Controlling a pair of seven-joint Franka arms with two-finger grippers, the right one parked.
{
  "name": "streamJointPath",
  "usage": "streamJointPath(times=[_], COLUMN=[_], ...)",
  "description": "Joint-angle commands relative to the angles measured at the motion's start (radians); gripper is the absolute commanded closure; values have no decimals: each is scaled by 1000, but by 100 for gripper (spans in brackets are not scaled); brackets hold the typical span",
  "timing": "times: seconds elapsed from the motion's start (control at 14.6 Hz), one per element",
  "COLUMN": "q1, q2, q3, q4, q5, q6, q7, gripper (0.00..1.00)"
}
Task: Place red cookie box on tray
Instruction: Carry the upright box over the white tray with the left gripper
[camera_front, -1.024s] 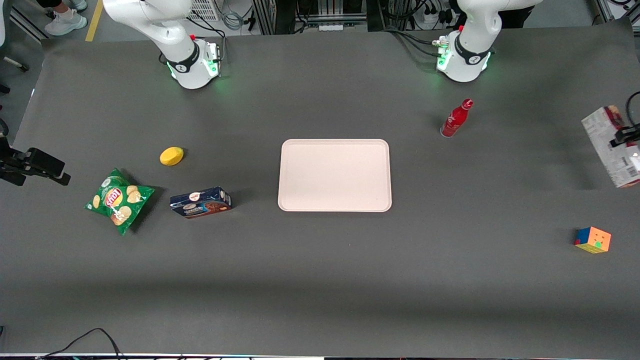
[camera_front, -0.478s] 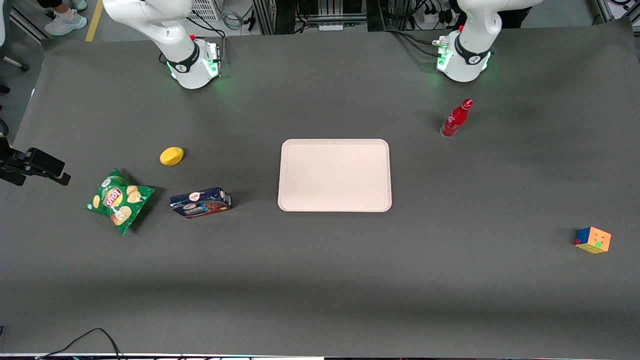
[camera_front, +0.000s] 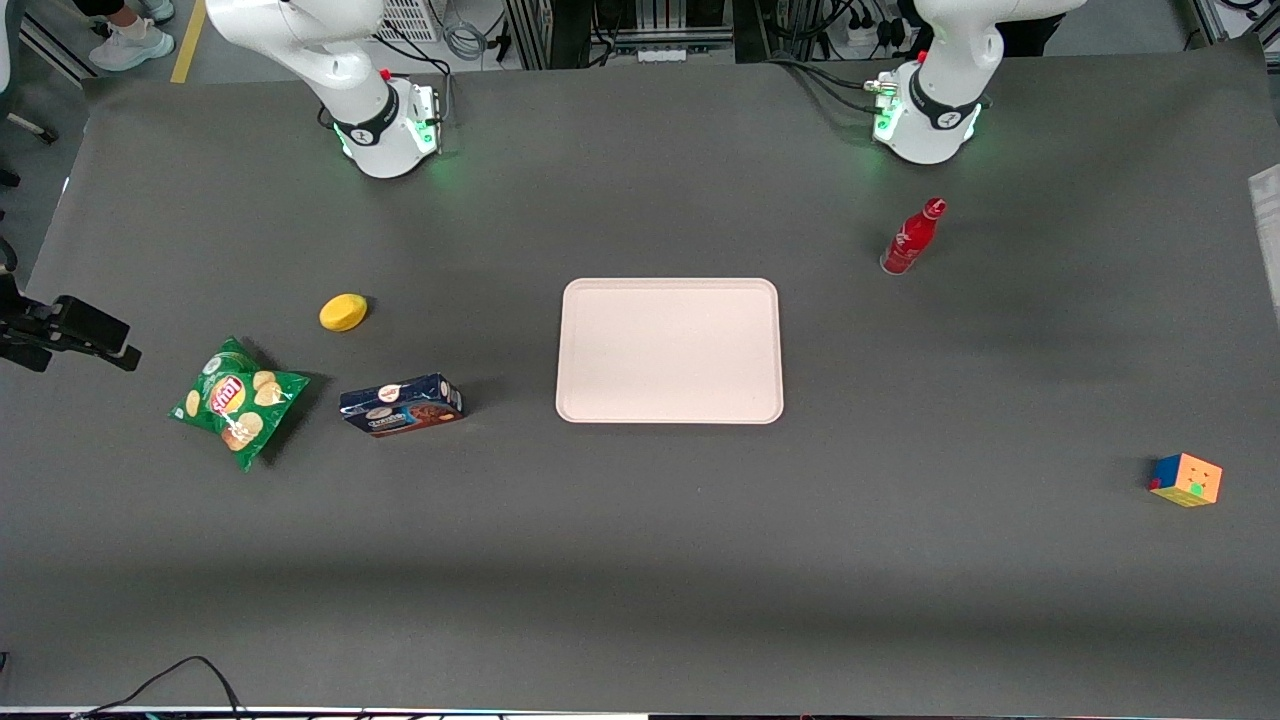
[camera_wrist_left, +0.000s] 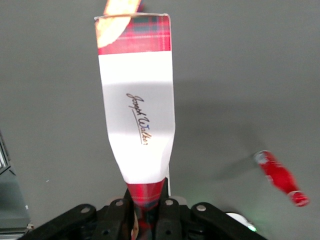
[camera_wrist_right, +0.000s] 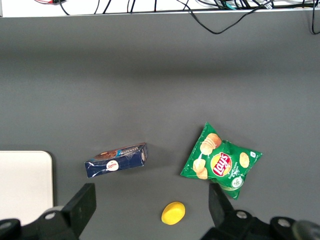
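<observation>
The tool (camera_wrist_left: 145, 212) grips one end of the red-and-white box (camera_wrist_left: 137, 105), holding it above the desk (camera_front: 640, 560) at the working arm's end, with the red bottle (camera_wrist_left: 280, 177) below. The tray (camera_front: 669, 350) lies at the desk's middle, well apart from the box.

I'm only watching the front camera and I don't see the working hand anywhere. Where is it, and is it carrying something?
Observer: The wrist camera shows the gripper up in the air above the table, shut on the red-and-white cookie box.
Operator: Which end does it hold?
Observer: One narrow end; the box sticks out lengthwise away from the fingers.
Operator: What's near it?
Observer: The red bottle stands on the table below, off to one side.
Operator: And the tray?
Observer: The tray is not in the wrist view, so the box is not over it yet.
</observation>
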Motion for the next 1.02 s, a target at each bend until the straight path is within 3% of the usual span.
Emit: streamJointPath(times=[0.0, 0.27, 0.55, 0.96], q1=[-28, -34, -74, -114], q2=[-25, -32, -20, 9], q3=[-185, -401, -549, -814], q4=[77, 94, 76, -21], q5=[11, -3, -107, -86], q6=[-91, -99, -47, 143], q7=[-216, -425, -646, -991], gripper=[84, 84, 84, 84])
